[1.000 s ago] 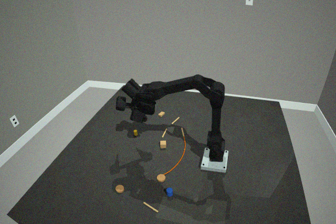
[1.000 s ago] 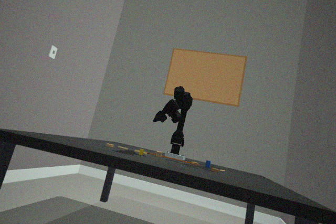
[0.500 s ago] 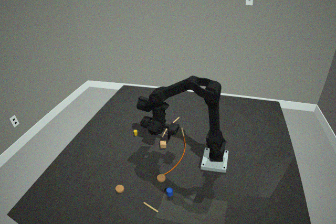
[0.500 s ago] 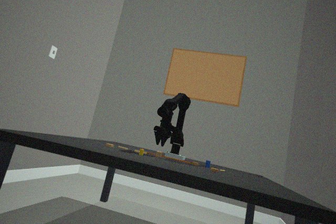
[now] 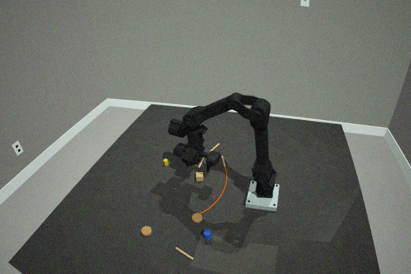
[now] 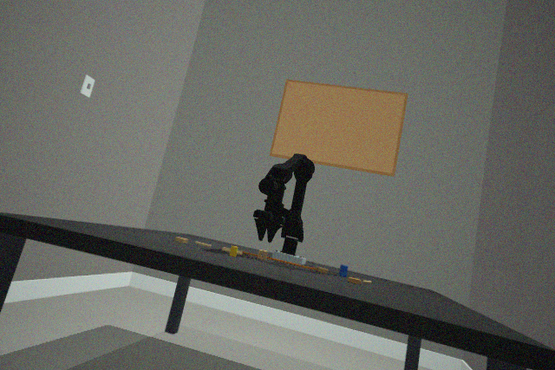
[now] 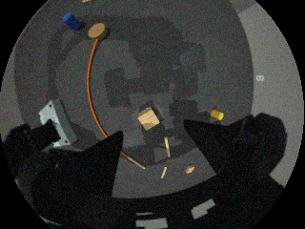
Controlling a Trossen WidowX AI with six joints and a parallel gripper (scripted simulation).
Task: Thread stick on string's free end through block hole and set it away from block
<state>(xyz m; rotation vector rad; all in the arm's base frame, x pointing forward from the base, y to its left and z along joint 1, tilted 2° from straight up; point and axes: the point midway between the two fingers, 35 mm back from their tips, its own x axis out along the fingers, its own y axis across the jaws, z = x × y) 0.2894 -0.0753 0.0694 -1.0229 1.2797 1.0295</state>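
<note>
The wooden block stands on the table; its hole cannot be made out. The orange string curves beside the block from the round wooden button to the thin stick on its free end. This stick lies on the table, apart from the block. My gripper is wide open and empty, pointing down above the table near the block. In the wrist view the stick's string end lies close to the left fingertip's outline.
Loose sticks lie near the block, another at the front. A yellow cylinder, blue cylinder, loose disc and small wooden piece are also there.
</note>
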